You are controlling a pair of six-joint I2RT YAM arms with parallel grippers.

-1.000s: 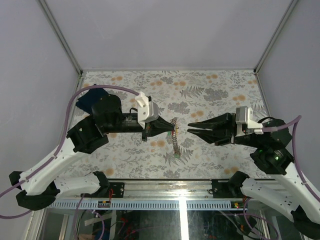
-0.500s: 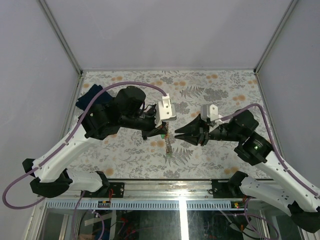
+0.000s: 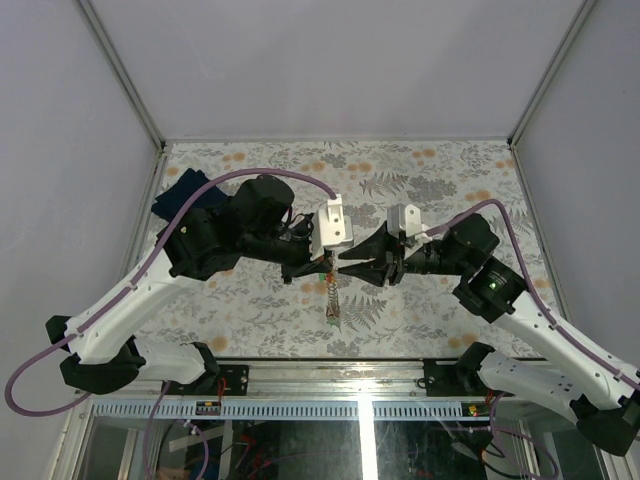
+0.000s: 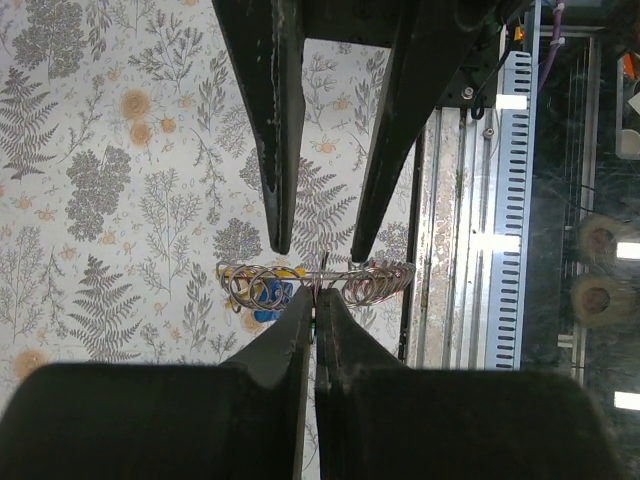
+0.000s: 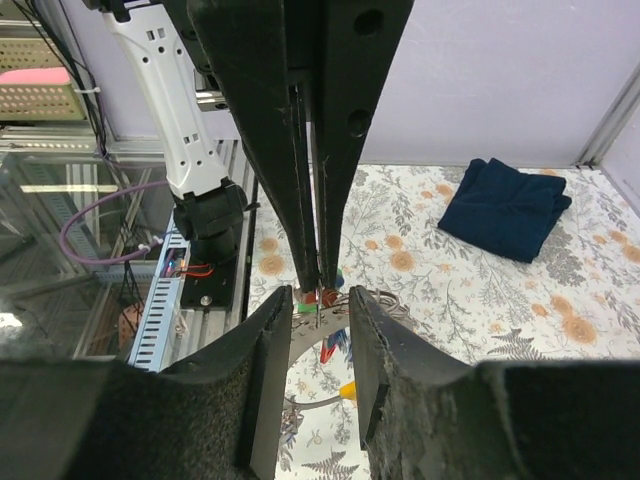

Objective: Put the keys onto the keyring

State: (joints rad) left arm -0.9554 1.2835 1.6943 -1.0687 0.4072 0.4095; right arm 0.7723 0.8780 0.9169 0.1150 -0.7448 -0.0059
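Wrist views only: left gripper jaws clamp keyring; right gripper jaws parted, empty.

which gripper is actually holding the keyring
The left gripper: its jaws are shut on the keyring, while the right gripper stands open opposite it.

Shiny metal keyring, bright plastic-tagged keys, matt dark-blue cloth.

Top camera looks steeply down over the table. Wrist cameras face each other, close up, both seeing the keyring between.
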